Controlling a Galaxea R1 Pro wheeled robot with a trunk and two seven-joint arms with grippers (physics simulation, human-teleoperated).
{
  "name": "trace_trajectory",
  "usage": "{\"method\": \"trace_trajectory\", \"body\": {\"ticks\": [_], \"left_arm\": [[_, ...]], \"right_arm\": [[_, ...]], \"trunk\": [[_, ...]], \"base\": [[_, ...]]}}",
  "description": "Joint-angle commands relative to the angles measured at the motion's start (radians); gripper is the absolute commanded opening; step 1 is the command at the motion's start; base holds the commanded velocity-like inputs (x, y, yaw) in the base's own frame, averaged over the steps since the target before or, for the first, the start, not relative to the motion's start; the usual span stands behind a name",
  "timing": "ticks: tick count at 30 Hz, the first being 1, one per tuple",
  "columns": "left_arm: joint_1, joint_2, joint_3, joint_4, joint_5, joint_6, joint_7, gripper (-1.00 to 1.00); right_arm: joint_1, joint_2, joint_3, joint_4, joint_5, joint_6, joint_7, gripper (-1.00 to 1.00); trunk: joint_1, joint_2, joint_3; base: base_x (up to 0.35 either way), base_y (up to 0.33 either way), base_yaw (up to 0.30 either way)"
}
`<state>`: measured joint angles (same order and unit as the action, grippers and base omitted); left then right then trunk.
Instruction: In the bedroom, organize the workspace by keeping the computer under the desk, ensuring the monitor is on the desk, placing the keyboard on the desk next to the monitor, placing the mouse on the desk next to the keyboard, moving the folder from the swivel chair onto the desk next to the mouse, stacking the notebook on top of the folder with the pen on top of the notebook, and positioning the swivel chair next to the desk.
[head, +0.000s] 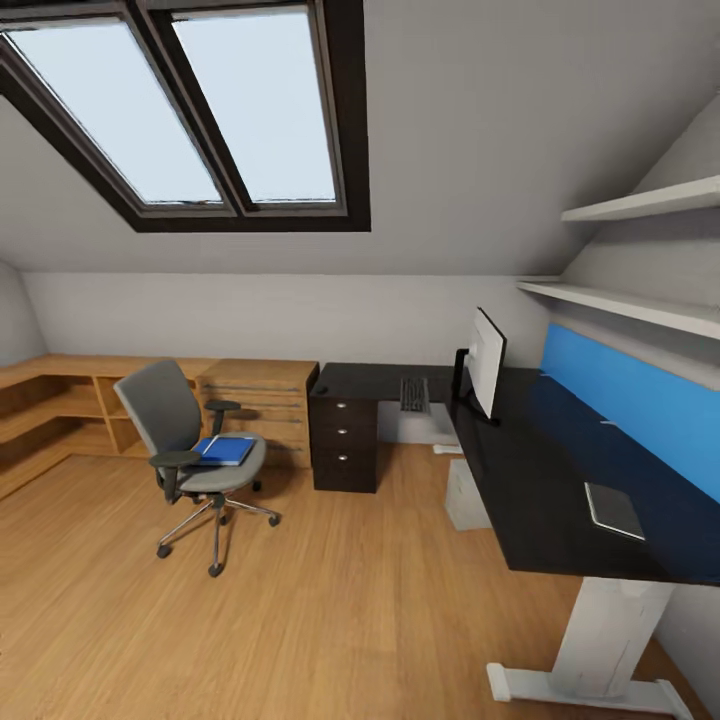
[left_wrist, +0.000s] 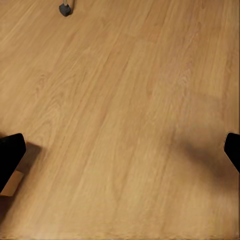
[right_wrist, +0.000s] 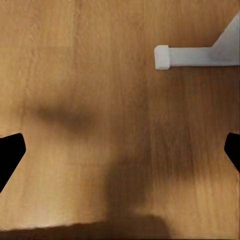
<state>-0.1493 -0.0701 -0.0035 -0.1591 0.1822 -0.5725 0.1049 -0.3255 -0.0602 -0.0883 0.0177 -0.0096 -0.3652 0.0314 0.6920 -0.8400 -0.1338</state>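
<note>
Blue folder (head: 226, 450) lies flat on the chair (head: 185, 455) seat: light, stiff, likely best pinched at an overhanging edge. Both grippers (left_wrist: 120, 150) (right_wrist: 120, 150) hang apart over floor.

Grey sloped walls (head: 480, 140), dark-framed skylight (head: 200, 110), wooden floor (head: 330, 620), low wooden shelving (head: 60, 410).

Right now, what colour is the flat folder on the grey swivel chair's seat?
Bright blue folder, clearest in the head view.
</note>
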Motion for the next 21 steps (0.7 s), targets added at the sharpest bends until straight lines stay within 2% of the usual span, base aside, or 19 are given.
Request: {"method": "trace_trajectory", "body": {"ticks": [1, 6, 11, 21], "left_arm": [[-0.001, 0.0, -0.001, 0.001, 0.002, -0.003, 0.003, 1.0], [-0.001, 0.001, 0.001, 0.001, 0.002, -0.004, 0.001, 1.0], [-0.001, 0.001, 0.002, 0.001, 0.002, -0.005, 0.001, 1.0], [-0.001, 0.001, 0.003, 0.001, 0.002, -0.009, 0.0, 1.0]], "right_arm": [[0.007, -0.002, -0.007, 0.002, 0.01, -0.025, 0.003, 1.0], [0.05, -0.008, -0.007, 0.003, 0.058, -0.168, 0.001, 1.0], [0.082, -0.008, -0.007, 0.004, 0.077, -0.288, 0.0, 1.0], [0.098, -0.006, -0.008, 0.004, 0.085, -0.353, -0.001, 1.0]], "trunk": [[0.0, -0.001, -0.002], [0.0, -0.001, -0.002], [0.0, -0.001, -0.002], [0.0, -0.001, -0.002]], "base": [[-0.245, -0.144, 0.0], [-0.171, -0.176, 0.0], [-0.066, -0.202, 0.0], [-0.014, -0.23, 0.0]]}}
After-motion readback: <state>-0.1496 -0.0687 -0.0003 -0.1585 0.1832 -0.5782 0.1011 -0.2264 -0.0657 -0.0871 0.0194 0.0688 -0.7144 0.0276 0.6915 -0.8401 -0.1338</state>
